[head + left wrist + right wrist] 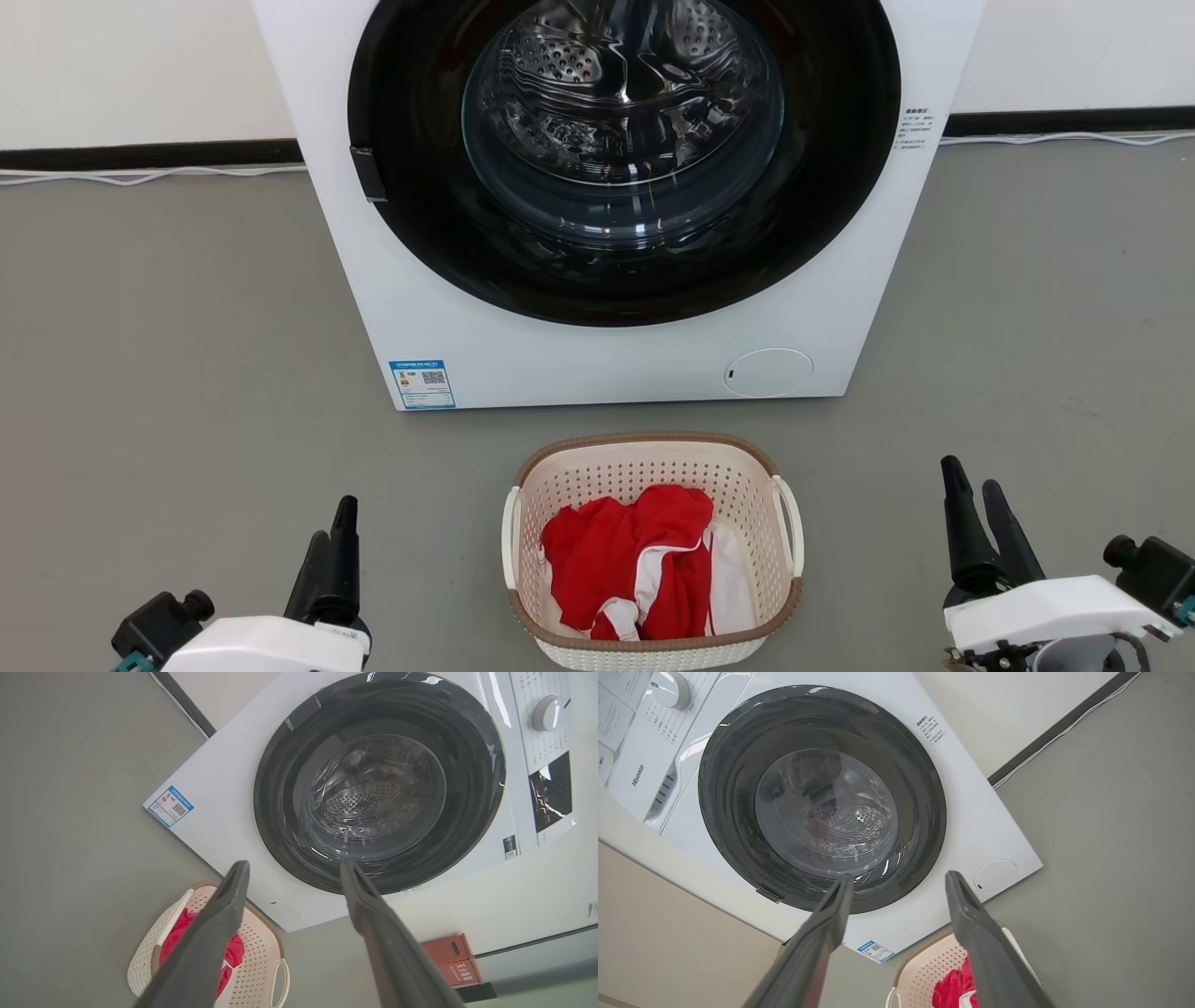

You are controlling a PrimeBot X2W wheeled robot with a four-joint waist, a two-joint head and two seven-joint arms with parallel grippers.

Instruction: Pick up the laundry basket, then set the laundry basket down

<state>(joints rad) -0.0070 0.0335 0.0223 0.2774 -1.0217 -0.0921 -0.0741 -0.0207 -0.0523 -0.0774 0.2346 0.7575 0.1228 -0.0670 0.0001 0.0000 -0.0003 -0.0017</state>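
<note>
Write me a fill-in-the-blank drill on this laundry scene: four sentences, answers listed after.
1. The washing machine has its round door ____.
2. The laundry basket has ____ white loop handles.
3. The garment in the basket is white and ____.
4. The left end effector and the right end effector are both ____ and hold nothing.
Answers: shut; two; red; open.
</note>
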